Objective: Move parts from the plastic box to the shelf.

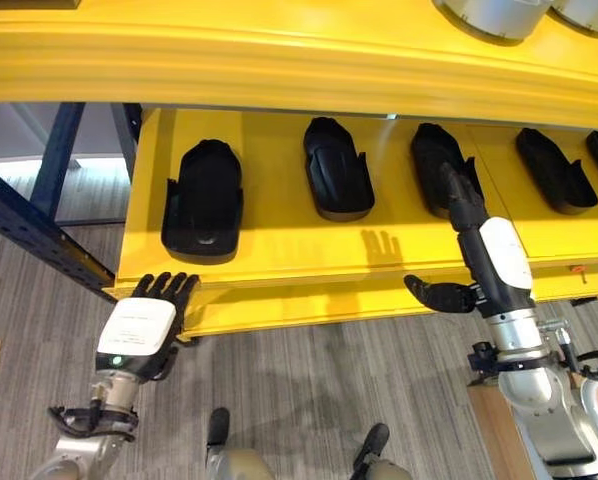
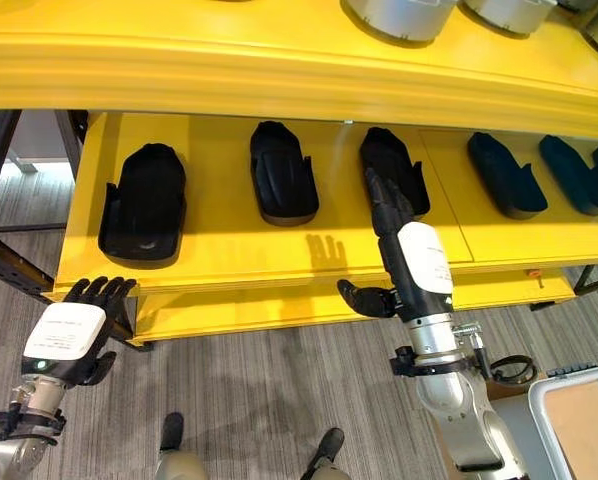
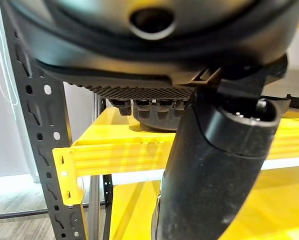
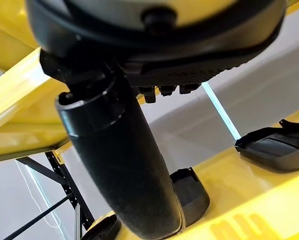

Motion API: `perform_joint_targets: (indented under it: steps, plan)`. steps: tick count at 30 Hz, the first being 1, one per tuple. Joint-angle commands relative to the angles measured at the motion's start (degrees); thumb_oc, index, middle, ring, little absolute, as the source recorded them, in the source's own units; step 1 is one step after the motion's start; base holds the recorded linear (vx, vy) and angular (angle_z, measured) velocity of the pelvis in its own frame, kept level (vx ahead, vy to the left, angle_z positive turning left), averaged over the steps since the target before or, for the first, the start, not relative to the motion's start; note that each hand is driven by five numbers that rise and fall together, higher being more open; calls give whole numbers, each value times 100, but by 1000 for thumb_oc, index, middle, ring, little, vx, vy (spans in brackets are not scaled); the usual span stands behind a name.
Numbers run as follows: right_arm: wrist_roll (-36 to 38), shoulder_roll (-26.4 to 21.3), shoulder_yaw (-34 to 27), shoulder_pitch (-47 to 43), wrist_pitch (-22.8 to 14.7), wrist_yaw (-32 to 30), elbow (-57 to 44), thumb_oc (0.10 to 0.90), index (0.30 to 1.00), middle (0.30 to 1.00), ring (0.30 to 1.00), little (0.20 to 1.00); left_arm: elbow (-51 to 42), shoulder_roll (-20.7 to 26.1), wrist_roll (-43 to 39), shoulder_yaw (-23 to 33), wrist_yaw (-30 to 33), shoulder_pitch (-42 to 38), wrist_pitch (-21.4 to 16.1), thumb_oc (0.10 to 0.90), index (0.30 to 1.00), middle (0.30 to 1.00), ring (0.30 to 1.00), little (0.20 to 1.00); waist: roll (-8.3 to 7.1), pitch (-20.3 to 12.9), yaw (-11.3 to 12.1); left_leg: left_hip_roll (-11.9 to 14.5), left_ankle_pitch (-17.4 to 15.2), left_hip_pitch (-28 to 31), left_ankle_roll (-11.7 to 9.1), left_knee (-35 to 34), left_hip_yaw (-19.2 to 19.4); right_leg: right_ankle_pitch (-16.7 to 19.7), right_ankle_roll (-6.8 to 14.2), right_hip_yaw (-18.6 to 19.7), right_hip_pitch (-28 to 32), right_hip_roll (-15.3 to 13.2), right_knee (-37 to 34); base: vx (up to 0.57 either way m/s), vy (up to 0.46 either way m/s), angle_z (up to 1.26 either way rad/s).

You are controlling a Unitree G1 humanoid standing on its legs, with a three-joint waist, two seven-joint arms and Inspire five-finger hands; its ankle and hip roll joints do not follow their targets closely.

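My right robot hand (image 1: pixel 476 228) is over the yellow shelf (image 1: pixel 279 255), its fingers straight and open, holding nothing; the fingertips are at the near end of the third black part (image 1: pixel 441 166) counted from my left. My left robot hand (image 1: pixel 157 312) is low at the front left corner of the shelf, fingers relaxed and empty. The other black parts (image 1: pixel 204 200) lie in one row on the shelf, apart from each other
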Motion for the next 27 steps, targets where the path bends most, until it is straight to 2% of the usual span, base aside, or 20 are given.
perform_joint_targets:
  steps: [1,5,6,7,8,12,15,16,17,18,19,22,23,25,26,27]
  plan:
    - [5,-112,-453,-615,-273,-434,-667,900,1000,1000,1000,1000,-173,390,142,294,256,-549,-3,900,1000,1000,1000,1000,-115,29,-109,-389,-343,188,518,-49,255,-854,46,-244,725,269,190,0,0,0]
    - [-21,-122,-446,-642,-283,-479,-658,900,1000,1000,1000,1000,-70,389,199,146,285,-724,37,900,1000,1000,1000,1000,-133,43,-144,-397,-348,187,522,-48,272,-845,46,-225,705,268,183,-18,6,0]
    - [-28,-123,-442,-635,-280,-504,-648,900,1000,1000,1000,1000,-34,389,221,89,303,-795,59,900,1000,1000,1000,1000,-150,77,-146,-423,-260,161,554,-50,349,-767,-11,-327,648,231,201,0,0,0]
    - [-28,-120,-445,-637,-281,-504,-648,900,1000,1000,1000,1000,-26,391,223,83,303,-808,62,900,1000,1000,1000,1000,-149,52,-163,-406,-330,185,531,-50,294,-828,43,-216,685,256,183,-69,24,-2]
    - [-36,-122,-444,-631,-273,-512,-647,900,1000,1000,1000,1000,-1,382,236,65,314,-834,79,900,1000,1000,1000,1000,-155,79,-154,-423,-263,163,557,-50,356,-765,-12,-313,638,228,200,0,0,0]
    - [-48,-121,-462,-622,-262,-524,-634,900,1000,1000,1000,1000,135,341,265,-30,339,-949,133,900,1000,1000,1000,1000,-168,82,-191,-423,-267,169,564,-53,382,-760,-15,-291,620,230,190,-16,6,-1]
    - [-34,-141,-450,-639,-259,-554,-626,900,1000,1000,1000,1000,290,287,245,-106,357,-1058,209,900,1000,1000,1000,1000,-192,87,-223,-413,-268,176,564,-50,407,-762,-21,-270,595,230,192,19,-5,-1]
    - [-33,-140,-452,-642,-261,-553,-625,900,1000,1000,1000,1000,299,289,244,-111,358,-1069,211,900,1000,1000,1000,1000,-187,63,-240,-392,-342,204,539,-50,352,-826,33,-160,634,259,176,0,0,0]
    - [-33,-145,-443,-640,-257,-556,-618,900,1000,1000,1000,1000,348,270,235,-133,355,-1087,224,900,1000,1000,1000,1000,-191,89,-225,-414,-271,181,565,-50,406,-763,-23,-265,594,232,194,64,-12,-2]
    - [-30,-147,-436,-649,-259,-552,-620,900,1000,1000,1000,1000,388,265,228,-153,342,-1105,235,900,1000,1000,1000,1000,-191,65,-252,-393,-348,212,541,-49,353,-828,30,-152,629,262,180,-50,15,-2]
    - [-21,-156,-431,-652,-262,-558,-621,900,1000,1000,1000,1000,453,261,243,-178,356,-1120,257,900,1000,1000,1000,1000,-200,100,-238,-413,-275,184,566,-46,415,-762,-23,-257,582,233,203,67,-13,-1]
    - [-19,-158,-429,-656,-267,-574,-619,900,1000,1000,1000,1000,553,255,243,-213,350,-1134,282,900,1000,1000,1000,1000,-205,80,-259,-389,-351,215,540,-49,374,-824,33,-131,611,266,181,4,1,-1]
    - [-20,-165,-425,-655,-268,-579,-613,900,1000,1000,1000,1000,631,241,243,-246,354,-1149,293,900,1000,1000,1000,1000,-216,107,-246,-413,-277,186,565,-50,435,-759,-21,-235,568,242,194,-48,17,-2]
    - [15,-175,-400,-677,-278,-601,-600,900,1000,1000,1000,1000,828,245,250,-341,346,-1199,333,900,1000,1000,1000,1000,-241,130,-260,-410,-275,185,572,-48,454,-760,-21,-223,546,248,209,9,2,-2]
    - [41,-167,-358,-699,-289,-606,-590,900,1000,1000,1000,1000,966,240,236,-406,323,-1235,359,900,1000,1000,1000,1000,-258,116,-285,-387,-353,215,555,-46,409,-821,36,-100,562,278,204,0,0,0]
    - [40,-172,-346,-708,-293,-611,-589,900,1000,1000,1000,1000,1039,232,230,-453,323,-1264,372,900,1000,1000,1000,1000,-277,143,-267,-413,-280,186,585,-44,474,-753,-17,-196,509,247,221,70,-15,-4]
